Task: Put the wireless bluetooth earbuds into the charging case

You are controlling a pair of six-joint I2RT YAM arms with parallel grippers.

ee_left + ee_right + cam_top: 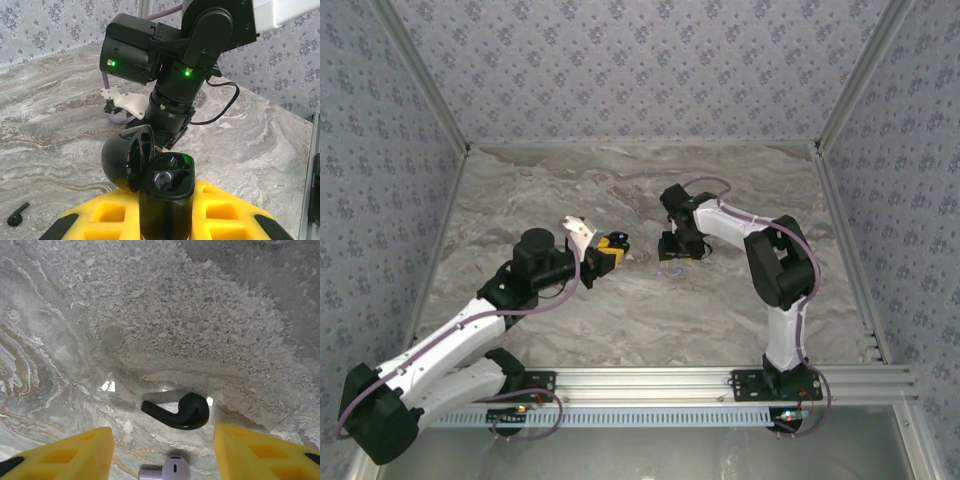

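My left gripper [165,202] is shut on the black charging case [167,187], holding it upright between its yellow fingers [110,212]. The case lid [125,157] is swung open to the left and both sockets look vacant. In the top view the left gripper [607,252] hovers mid-table. My right gripper [162,434] is open and points down close to the table. A black earbud [181,411] lies flat between its yellow fingers [65,455], touching neither. A pale lilac earbud [167,471] lies just nearer the camera. Another black earbud [17,214] rests on the table at lower left.
The right arm's black wrist [172,75] stands close behind the held case, with a loop of its lilac cable under its white mount. The two grippers are near each other at mid-table [682,250]. Marbled tabletop [620,190] stretches toward the patterned walls.
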